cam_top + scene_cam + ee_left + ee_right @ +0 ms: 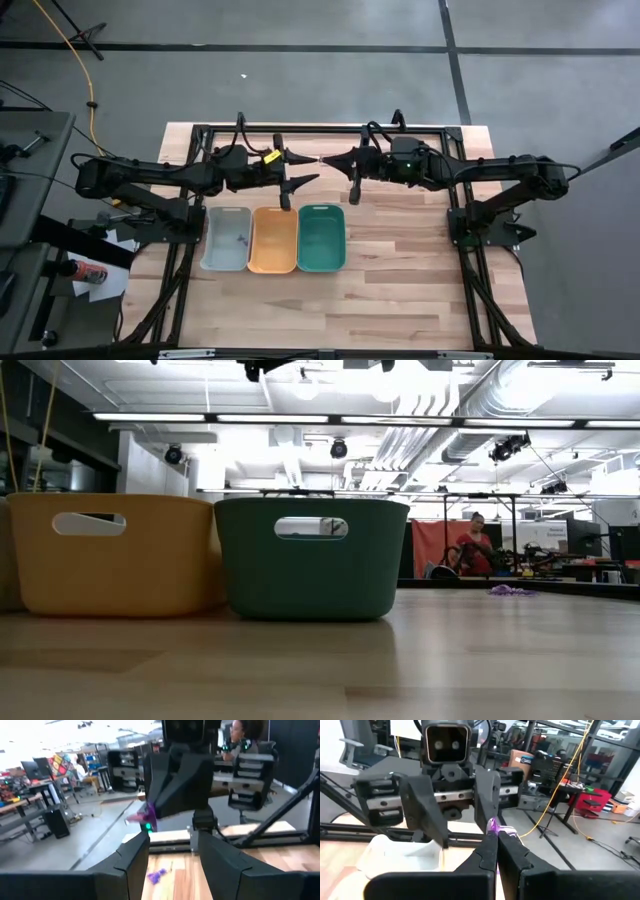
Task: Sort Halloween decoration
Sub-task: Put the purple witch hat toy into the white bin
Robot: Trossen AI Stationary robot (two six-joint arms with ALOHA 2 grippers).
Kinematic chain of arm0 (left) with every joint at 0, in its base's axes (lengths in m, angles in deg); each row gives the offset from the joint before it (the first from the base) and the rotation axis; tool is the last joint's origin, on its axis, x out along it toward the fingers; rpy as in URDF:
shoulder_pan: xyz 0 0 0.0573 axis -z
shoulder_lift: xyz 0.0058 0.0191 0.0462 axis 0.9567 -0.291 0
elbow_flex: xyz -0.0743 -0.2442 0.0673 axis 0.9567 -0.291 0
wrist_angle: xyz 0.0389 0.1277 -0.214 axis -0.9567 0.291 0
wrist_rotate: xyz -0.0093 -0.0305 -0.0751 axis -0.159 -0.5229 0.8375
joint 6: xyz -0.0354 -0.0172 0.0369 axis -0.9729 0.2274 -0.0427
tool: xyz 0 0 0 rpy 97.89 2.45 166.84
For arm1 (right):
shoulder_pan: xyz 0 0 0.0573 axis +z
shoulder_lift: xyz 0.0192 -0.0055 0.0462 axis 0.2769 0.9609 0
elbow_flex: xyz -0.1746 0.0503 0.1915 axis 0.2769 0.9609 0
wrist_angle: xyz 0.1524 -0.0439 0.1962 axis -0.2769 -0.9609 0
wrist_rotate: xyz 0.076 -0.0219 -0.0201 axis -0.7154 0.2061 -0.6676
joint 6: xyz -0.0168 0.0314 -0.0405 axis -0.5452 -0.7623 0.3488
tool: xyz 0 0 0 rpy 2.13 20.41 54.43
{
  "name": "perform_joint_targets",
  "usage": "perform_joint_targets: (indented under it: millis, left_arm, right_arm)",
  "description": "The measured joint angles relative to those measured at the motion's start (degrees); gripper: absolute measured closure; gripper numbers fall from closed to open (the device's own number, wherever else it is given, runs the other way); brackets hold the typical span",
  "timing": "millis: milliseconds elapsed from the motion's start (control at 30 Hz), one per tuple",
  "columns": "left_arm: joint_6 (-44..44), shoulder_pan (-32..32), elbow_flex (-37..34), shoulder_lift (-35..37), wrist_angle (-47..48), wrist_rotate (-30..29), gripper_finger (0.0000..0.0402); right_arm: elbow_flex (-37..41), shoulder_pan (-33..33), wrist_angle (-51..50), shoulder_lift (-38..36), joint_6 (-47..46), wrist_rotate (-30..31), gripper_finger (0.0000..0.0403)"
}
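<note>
**A:** Start on the left. What's the left gripper (300,170) doing?

**B:** It is raised over the back of the table, behind the three trays, with its jaws partly open and nothing between them. It faces the right gripper (322,160) almost tip to tip.

**A:** And the trays?

**B:** In a row — grey tray (226,238), orange tray (274,239), teal tray (321,238). A small purple piece (240,239) already lies in the grey one; I can't see into the other two well enough to say more.

**A:** So where is the piece being handled?

**B:** At the right gripper's tip. Its jaws are pressed together on a purple decoration piece (493,825), which sticks out toward the left arm's open fingers (431,818). Another purple piece (156,876) lies on the wood below, seen far off on the tabletop in the low view.

**A:** A hand-over, then?

**B:** That's my reading — mid-air transfer, right to left. Next the left jaws need to move in around the protruding part and close before the right lets go. The piece is tiny, so alignment must be close; then, I'd guess, it goes to the grey tray with its fellow.
</note>
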State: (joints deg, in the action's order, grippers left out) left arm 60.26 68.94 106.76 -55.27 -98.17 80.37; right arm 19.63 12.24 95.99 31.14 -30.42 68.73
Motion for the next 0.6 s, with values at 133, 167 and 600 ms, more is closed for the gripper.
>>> perform_joint_targets:
  millis: [133, 167, 600]
  left_arm:
    - [0.0, 0.0, 0.0, 0.0, -2.25, -1.61, 0.0243]
    - [-0.01, 0.0, 0.0, 0.0, -2.46, -2.12, 0.0243]
    - [-1.92, -0.39, 0.02, -0.62, -6.99, -2.84, 0.0243]
  right_arm:
    - [0.0, -0.01, 0.02, 0.0, 0.05, 0.02, 0.0403]
    - [0.0, -0.02, 0.09, 0.0, 0.05, 0.02, 0.0403]
    - [0.0, -0.04, 3.63, 0.0, 1.13, 0.18, 0.0403]
